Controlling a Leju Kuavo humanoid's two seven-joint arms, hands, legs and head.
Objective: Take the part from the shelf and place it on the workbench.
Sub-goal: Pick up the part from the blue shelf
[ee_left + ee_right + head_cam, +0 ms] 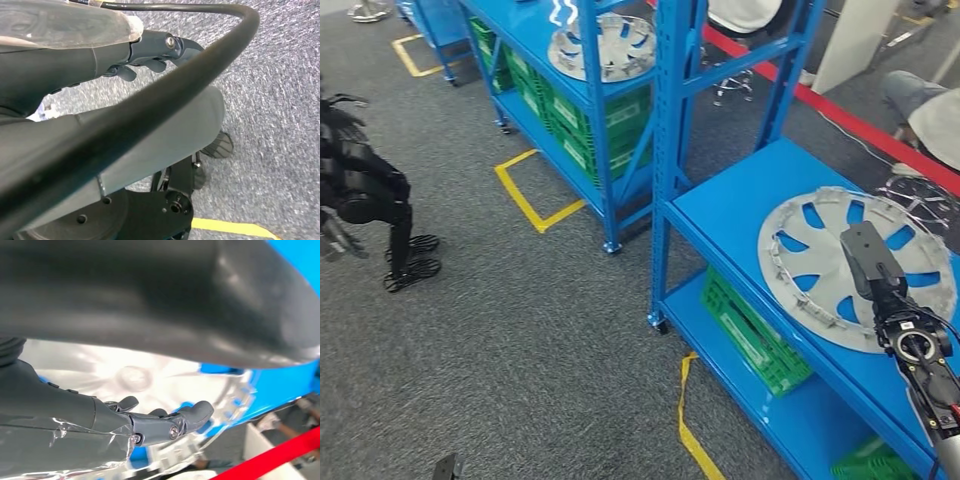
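A silver, spoked plastic wheel cover (848,265) lies flat on the top deck of a blue steel shelf unit (731,210), directly beneath the robot's right hand (875,262), which hangs over the disc's right-hand half with its fingers (196,412) stretched out and apart, holding nothing. From the wrist, the fingers sit just above the shiny face; whether they actually touch it cannot be told. The risk from here looks plain: the cover is wide, thin and slick, so a one-handed pinch at the rim could let it tilt, slide off the deck edge nearest the robot, or snag a spoke on a fingertip as it lifts. The left hand (158,50) hangs low at the robot's side over grey carpet, fingers loosely apart and empty. Below the deck sits a green plastic crate (754,335); beyond the hand, a second blue shelf carries another silver cover (603,45).
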